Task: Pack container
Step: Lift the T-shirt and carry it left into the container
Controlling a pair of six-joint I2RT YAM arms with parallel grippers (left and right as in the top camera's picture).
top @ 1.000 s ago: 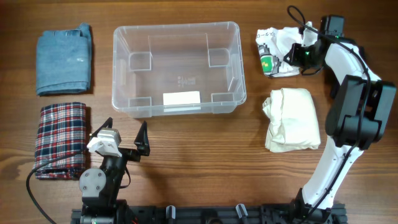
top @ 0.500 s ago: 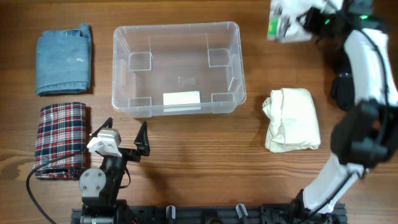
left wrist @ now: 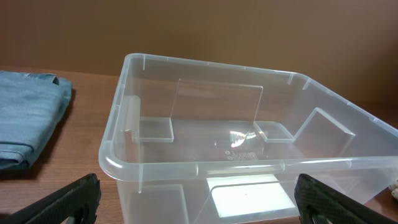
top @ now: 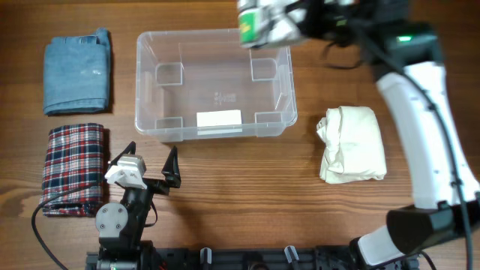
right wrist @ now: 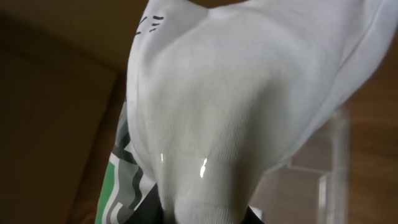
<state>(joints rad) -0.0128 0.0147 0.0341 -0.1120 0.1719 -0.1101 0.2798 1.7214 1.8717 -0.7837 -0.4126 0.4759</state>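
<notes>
Four garments on show, and one is airborne! At the top of the overhead frame the right gripper [top: 298, 16] is clamped on a white printed garment [top: 262, 21]. It carries the bundle high, over the upper right corner of the container [top: 217, 79]; that height looks meant to get the hanging cloth over the rim. In the right wrist view the cloth fills nearly everything, so the fingers are mostly hidden, but a bunched bundle hanging like that says a firm pinch.

The clear container sits centre, slightly left, with nothing in it and its white label on the lower long wall. It looks like first item in, with a descent and release to come.

Waiting their turn are a cream garment [top: 351, 142] at right, folded denim [top: 76, 71] at upper left and a plaid cloth [top: 73, 169] at lower left, all well apart from the bin. The left gripper [top: 150, 159] is parked at the lower left, spread wide and holding nothing.
</notes>
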